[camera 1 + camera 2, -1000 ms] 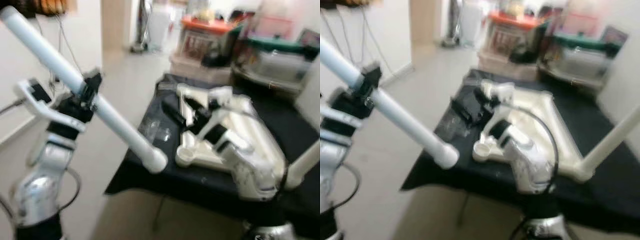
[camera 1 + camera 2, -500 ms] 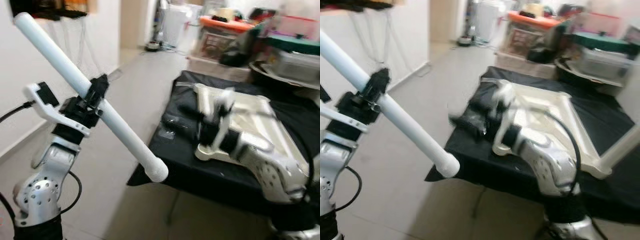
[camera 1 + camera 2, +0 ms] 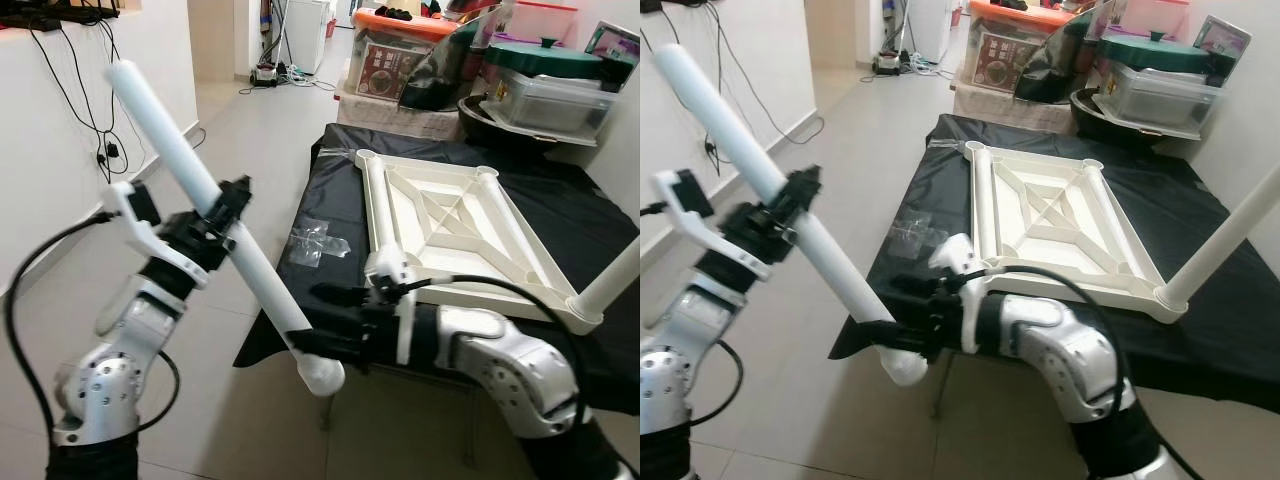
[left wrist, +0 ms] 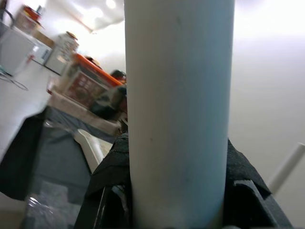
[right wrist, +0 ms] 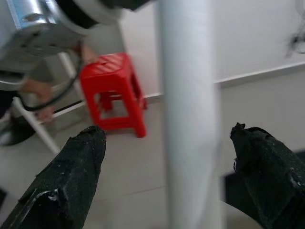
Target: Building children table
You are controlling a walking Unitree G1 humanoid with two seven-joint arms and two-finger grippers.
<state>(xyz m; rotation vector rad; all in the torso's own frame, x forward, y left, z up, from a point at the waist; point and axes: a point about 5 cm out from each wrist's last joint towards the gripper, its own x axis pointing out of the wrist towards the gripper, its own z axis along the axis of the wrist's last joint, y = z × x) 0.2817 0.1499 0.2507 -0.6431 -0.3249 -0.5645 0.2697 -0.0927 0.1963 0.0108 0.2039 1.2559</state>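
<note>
Black-draped work table [image 3: 330, 200], beyond both jaws, carrying upturned white plastic tabletop frame [image 3: 440, 225]. One white leg [image 3: 1225, 240] seated upright in near-right corner socket; judged early, remaining sockets open. Long white plastic tube leg [image 3: 210, 225] slanted off the table edge. Left gripper [image 3: 228, 210] clamped round its middle. Right gripper [image 3: 325, 325] spread wide, fingers [image 5: 71, 176] straddling lower end, contact unclear.
</note>
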